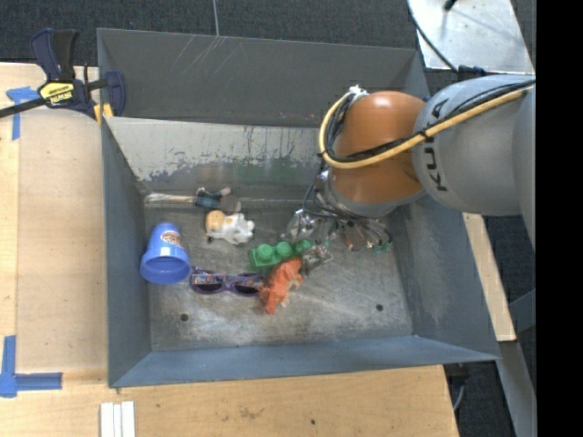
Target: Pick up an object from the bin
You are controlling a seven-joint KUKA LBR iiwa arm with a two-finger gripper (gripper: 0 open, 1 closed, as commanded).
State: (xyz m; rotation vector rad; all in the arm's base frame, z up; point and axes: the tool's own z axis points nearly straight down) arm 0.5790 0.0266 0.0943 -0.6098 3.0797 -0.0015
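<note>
The orange cover [373, 148] hides much of the gripper [308, 239]; open or closed, I cannot tell. It hangs mid-bin just beside a green toy [271, 255], an orange toy [281, 285] next to it; bare floor [364, 312] front-right

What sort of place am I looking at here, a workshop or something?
Most likely a robotics lab's test bench: a big robot arm reaches into a grey metal bin of mismatched oddments, like a blue cup and purple sunglasses, probably practice things.
</note>
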